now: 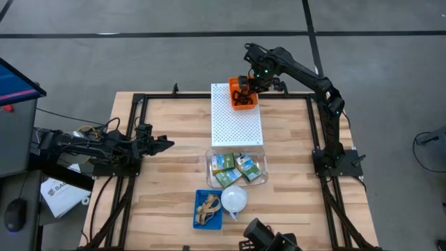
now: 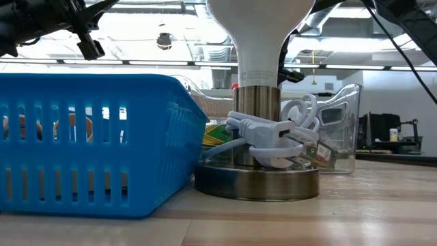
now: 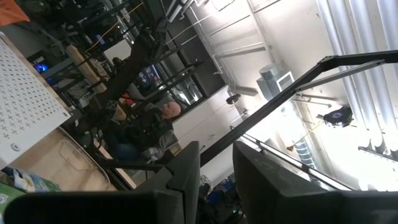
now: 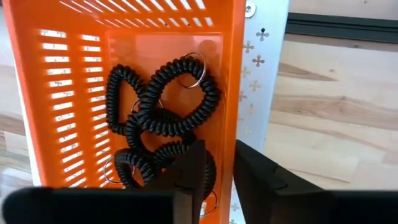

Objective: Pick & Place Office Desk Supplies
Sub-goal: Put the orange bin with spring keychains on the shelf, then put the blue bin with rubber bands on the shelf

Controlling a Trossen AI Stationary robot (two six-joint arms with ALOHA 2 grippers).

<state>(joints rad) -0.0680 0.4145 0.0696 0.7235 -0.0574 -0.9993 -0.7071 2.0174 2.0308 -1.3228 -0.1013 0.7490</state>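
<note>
An orange basket (image 1: pixel 244 96) (image 4: pixel 74 93) stands on the far end of a white perforated board (image 1: pixel 237 124). In it lie black coiled loops (image 4: pixel 168 102) with metal rings. My right gripper (image 1: pixel 247 85) (image 4: pixel 219 149) hangs just above this basket, near its wall, fingers slightly open. Yellow-and-green crayon boxes (image 1: pixel 235 167) lie in a clear tray (image 1: pixel 261 180). Tan rubber bands (image 1: pixel 208 208) lie in a blue basket (image 1: pixel 198 209) (image 2: pixel 89 143). My left gripper (image 1: pixel 169 144) (image 3: pixel 216 155) waits at the table's left side, slightly open, raised and pointing right.
A white lamp (image 1: pixel 234 198) (image 2: pixel 259 102) on a metal base, its white cord wound around it, stands beside the blue basket at the near edge. A black frame runs along the table's edges. Bare wood lies on both sides of the white board.
</note>
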